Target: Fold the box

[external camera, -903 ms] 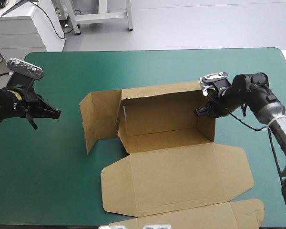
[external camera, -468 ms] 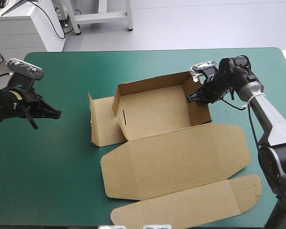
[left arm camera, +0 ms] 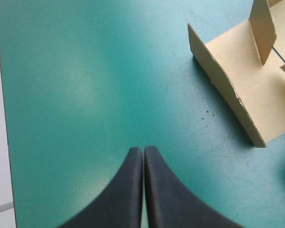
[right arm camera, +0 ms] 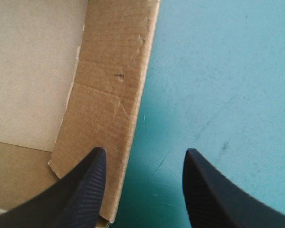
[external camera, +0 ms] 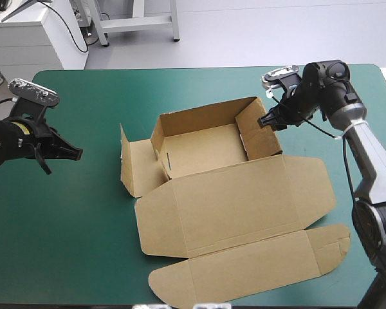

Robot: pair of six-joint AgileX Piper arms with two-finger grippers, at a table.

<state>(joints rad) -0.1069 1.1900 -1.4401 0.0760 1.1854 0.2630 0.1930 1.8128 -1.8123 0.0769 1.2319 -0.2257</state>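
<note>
- Brown cardboard box [external camera: 202, 147], walls raised, lid flat, sat mid teal-green surface [external camera: 83, 225].
- Right end effector [external camera: 267, 121], fingers wide, stood at its right wall; gripping it seemed next.
- Left end effector [external camera: 79, 152] hovered pinched together, well apart.

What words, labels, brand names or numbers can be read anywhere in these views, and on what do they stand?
None: no text can be read in any view.
The box is plain brown board, without print or label.
The teal-green cover bears no writing.
</note>
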